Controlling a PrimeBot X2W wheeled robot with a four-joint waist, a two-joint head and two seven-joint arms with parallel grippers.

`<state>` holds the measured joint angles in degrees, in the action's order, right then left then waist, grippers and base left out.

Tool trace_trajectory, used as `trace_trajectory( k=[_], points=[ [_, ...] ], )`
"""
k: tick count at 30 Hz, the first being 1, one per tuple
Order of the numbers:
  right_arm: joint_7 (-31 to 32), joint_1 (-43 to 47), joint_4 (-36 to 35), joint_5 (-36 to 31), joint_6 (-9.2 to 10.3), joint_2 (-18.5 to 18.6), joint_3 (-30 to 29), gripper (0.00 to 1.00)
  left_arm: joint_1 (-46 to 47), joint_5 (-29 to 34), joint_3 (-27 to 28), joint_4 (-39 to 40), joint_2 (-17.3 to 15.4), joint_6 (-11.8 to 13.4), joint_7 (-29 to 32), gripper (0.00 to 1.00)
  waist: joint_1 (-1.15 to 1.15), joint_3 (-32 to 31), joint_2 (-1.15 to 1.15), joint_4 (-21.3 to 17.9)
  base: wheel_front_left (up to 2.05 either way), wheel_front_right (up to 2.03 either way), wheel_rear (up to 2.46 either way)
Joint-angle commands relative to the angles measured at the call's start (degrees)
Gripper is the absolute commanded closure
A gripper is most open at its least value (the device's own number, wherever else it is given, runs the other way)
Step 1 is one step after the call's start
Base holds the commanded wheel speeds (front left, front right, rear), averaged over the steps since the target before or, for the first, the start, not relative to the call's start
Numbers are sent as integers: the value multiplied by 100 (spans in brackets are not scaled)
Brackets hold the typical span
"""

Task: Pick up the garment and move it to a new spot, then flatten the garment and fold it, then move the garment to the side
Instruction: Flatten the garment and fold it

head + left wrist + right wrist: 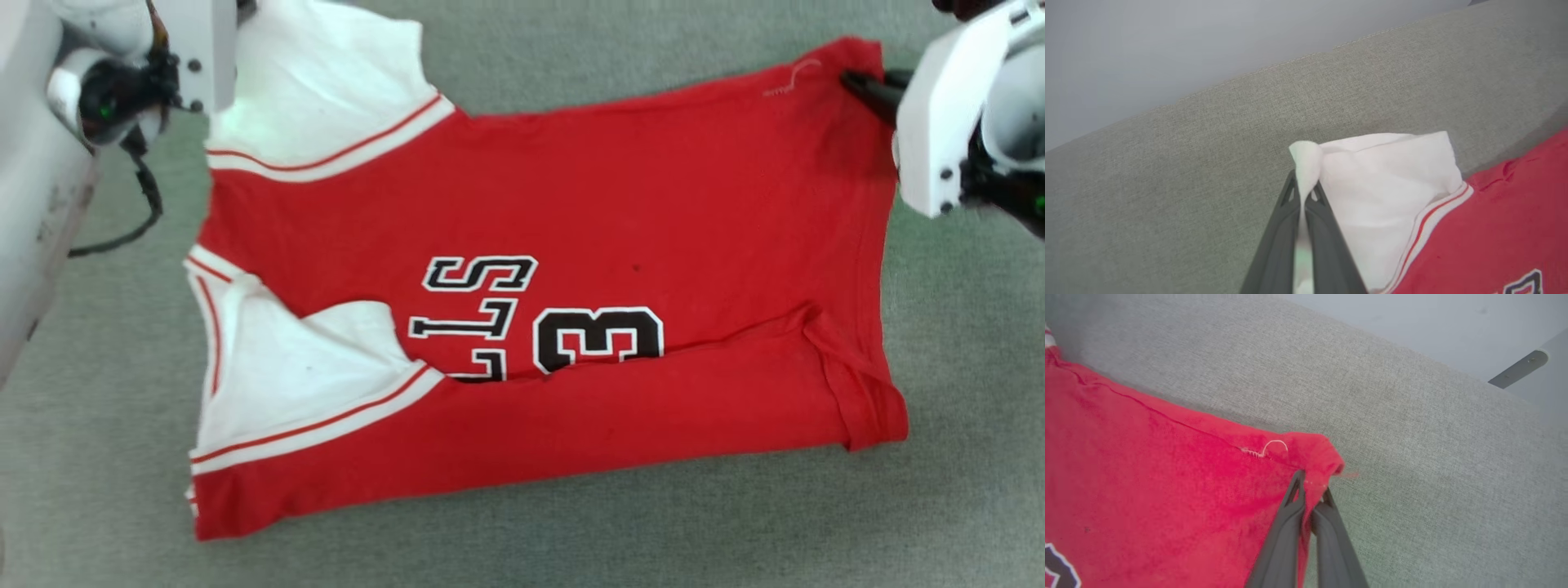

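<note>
Since both tools are clamped shut on just a sliver of cloth, left tool [1304, 196] on the sleeve tip [1306, 157], right tool [1312, 490] on the hem corner [1327, 459], the garment [571, 204] lying half-folded between them on the grey cushion [571, 539] could slip out or bunch up if they lift unevenly.

Grey woven surface bearing one red garment

The grey fabric surface [522, 547] carries a single garment [571, 204], a red jersey lying mostly flat, white sleeves at one end and hem at the other. One long side of the garment is folded over onto its front, covering the lower part of the black-and-white lettering. Bare fabric shows on every side of the garment; beyond its sleeve end a stitched seam [1359, 38] runs along the surface's edge.
</note>
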<state>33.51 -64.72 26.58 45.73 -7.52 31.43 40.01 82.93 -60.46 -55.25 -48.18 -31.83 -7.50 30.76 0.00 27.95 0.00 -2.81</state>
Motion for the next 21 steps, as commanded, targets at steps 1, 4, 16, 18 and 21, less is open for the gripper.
trace_trajectory(
  k=[1, 4, 16, 18, 21],
  points=[
    [-86, 186, -60, 107, 6, 105, 37, 100, -158, -55, -69, 134, -75, 8, 16, 100, 0, -390, 0, 262, 0, 0, 0],
    [-128, 384, -136, 249, 6, 262, 53, 100, -321, -110, -181, 429, -153, 7, 8, 100, 0, -614, 0, 365, 0, 0, 0],
    [-69, 1420, -707, 595, 6, 878, -85, 100, -1390, -408, -444, 1692, -582, 184, 227, 100, 0, -1388, 0, 685, 0, 0, 0],
    [-13, 1682, -830, 627, 6, 971, -158, 100, -1648, -506, -469, 2017, -674, 319, 293, 100, 0, -1496, 0, 735, 0, 0, 0],
    [59, 2072, -1031, 708, 6, 1099, -289, 100, -2040, -642, -528, 2477, -841, 557, 409, 100, 0, -1624, 0, 793, 0, 0, 0]
  ],
)
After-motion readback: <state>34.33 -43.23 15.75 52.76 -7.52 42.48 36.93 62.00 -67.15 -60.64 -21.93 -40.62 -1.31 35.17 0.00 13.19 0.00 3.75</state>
